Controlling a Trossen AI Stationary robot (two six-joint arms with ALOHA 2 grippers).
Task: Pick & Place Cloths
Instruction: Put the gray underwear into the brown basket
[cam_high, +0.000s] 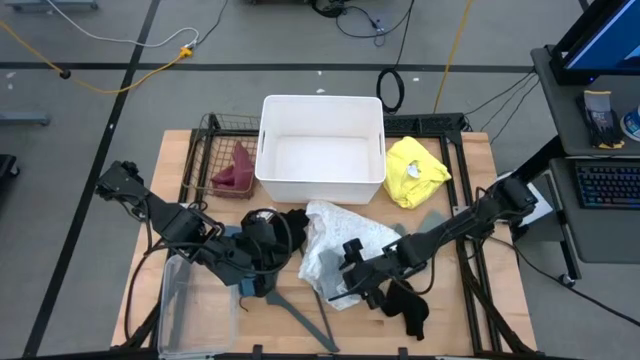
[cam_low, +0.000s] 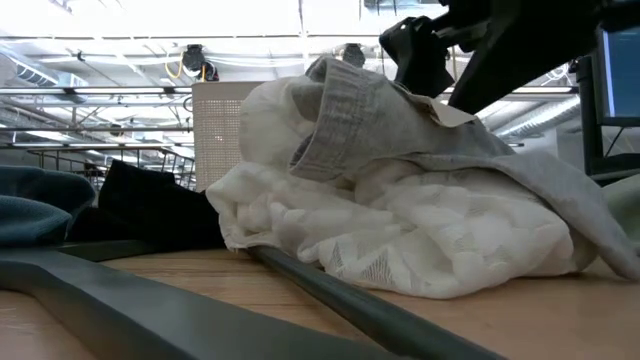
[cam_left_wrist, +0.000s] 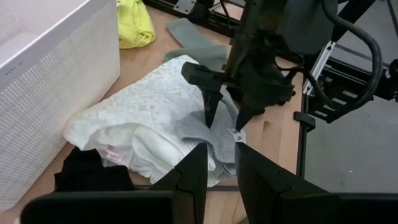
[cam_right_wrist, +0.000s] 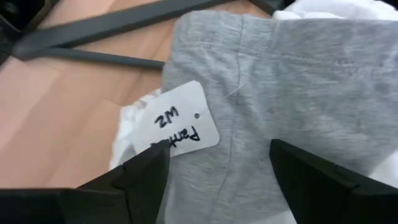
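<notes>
At the near edge of the counter (cam_high: 150, 180) the grey hanger (cam_high: 300, 312) is seen lying flat, its long bar running under the cloth heap. Just behind it, the right tool (cam_left_wrist: 225, 102) is held over the light grey cloth (cam_right_wrist: 292, 87) with its jaws spread wide and nothing between them — released, and judged to be either letting the garment go or lining up for a fresh pinch. The grey cloth is draped over the lacy white cloth (cam_high: 335, 240), its seamed hem and paper tag (cam_right_wrist: 177, 127) turned toward that tool; its long axis appears to run from the tool toward the right edge of the counter. Beside the heap, the left tool (cam_left_wrist: 219, 163) is pointed at it with jaws nearly closed and nothing visibly gripped, apparently waiting. A black cloth (cam_high: 408, 308) lies near the front, another dark one (cam_left_wrist: 90, 174) beside the white. Farther back stands the white bin (cam_high: 322, 105), empty; the yellow cloth (cam_high: 413, 170) rests to its right and the maroon cloth (cam_high: 236, 172) in the wire basket (cam_high: 205, 135) — all presumably awaiting sorting.
</notes>
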